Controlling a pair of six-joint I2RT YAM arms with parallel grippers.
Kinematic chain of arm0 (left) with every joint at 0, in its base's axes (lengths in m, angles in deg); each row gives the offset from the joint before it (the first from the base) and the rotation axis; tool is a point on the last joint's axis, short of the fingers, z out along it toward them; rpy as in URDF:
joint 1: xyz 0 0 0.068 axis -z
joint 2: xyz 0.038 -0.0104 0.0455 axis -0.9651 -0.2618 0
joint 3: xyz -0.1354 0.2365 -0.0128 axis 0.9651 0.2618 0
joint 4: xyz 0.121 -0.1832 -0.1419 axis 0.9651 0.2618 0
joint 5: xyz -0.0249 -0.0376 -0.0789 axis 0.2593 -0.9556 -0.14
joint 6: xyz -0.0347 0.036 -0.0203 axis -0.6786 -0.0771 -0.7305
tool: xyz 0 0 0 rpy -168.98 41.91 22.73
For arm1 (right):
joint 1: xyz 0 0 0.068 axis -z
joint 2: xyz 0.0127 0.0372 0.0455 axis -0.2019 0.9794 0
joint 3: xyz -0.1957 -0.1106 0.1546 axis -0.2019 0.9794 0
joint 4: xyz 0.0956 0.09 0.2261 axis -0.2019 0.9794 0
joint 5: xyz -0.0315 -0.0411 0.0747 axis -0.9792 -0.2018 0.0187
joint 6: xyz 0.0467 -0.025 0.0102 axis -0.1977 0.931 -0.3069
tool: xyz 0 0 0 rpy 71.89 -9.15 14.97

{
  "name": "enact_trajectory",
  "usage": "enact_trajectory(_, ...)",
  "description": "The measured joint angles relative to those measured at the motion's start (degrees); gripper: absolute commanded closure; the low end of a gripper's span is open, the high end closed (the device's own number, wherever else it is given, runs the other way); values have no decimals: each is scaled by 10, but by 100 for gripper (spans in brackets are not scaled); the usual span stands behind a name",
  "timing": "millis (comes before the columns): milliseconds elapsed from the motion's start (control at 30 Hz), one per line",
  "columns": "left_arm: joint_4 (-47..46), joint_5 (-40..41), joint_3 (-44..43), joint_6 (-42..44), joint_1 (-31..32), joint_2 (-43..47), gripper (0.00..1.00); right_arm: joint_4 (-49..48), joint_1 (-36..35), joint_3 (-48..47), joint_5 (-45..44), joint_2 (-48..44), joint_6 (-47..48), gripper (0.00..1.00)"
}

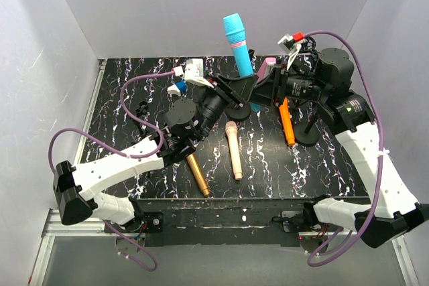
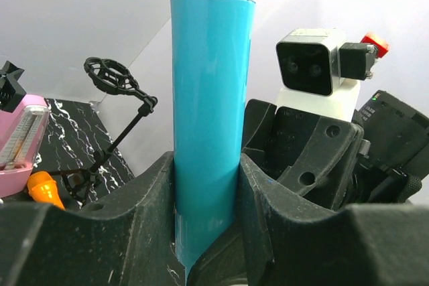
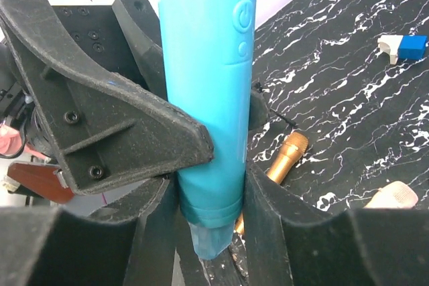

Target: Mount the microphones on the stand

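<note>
Gold microphone [image 1: 196, 173] is pictured lying flat on the black marbled table [image 1: 308, 172], left of and nearer than the sky blue microphone [image 1: 238, 41]; the pale pink-cream microphone [image 1: 234, 151] lies directly in front of it. The blue one is held upright, clamped by the left gripper [image 2: 206, 219] and, from the opposite side, the right gripper [image 3: 211, 212]. To its right, the orange microphone [image 1: 286, 122] lies beside a black stand [image 1: 308, 135].

The blue microphone [image 2: 211, 112] stands upright at centre, clamped between the two dark fingers [image 2: 100, 239] of the left end effector [image 2: 208, 219], a pink-and-white band at 12 o'clock. At 3 o'clock sits the right end effector [image 2: 315, 159], a white camera [image 2: 312, 58] above it. A thin black stand [image 2: 146, 102] rises at 10 o'clock from the marbled counter [image 2: 74, 132]; a pink block [image 2: 20, 138] lies at 9, an orange microphone [image 2: 43, 189] tip at 8.
</note>
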Motion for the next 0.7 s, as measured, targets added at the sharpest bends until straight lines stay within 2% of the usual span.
enact_trajectory(33,0,2,0,-1,0,0,79,-3,0,1,1,0,-3,98)
enact_trajectory(133,5,3,0,-4,0,3,22,-9,0,3,4,0,-3,99)
enact_trajectory(167,15,3,0,-10,0,7,8,-9,0,4,6,0,-1,99)
enact_trajectory(200,24,3,0,-6,2,12,2,-9,0,5,7,0,3,99)
enact_trajectory(367,101,-11,-3,-24,-7,67,2,-11,0,19,32,0,37,99)
enact_trajectory(567,189,-104,-69,-86,-111,103,2,-9,0,31,90,0,81,99)
enact_trajectory(700,225,-161,-95,-111,-132,91,2,-8,0,31,112,0,103,99)
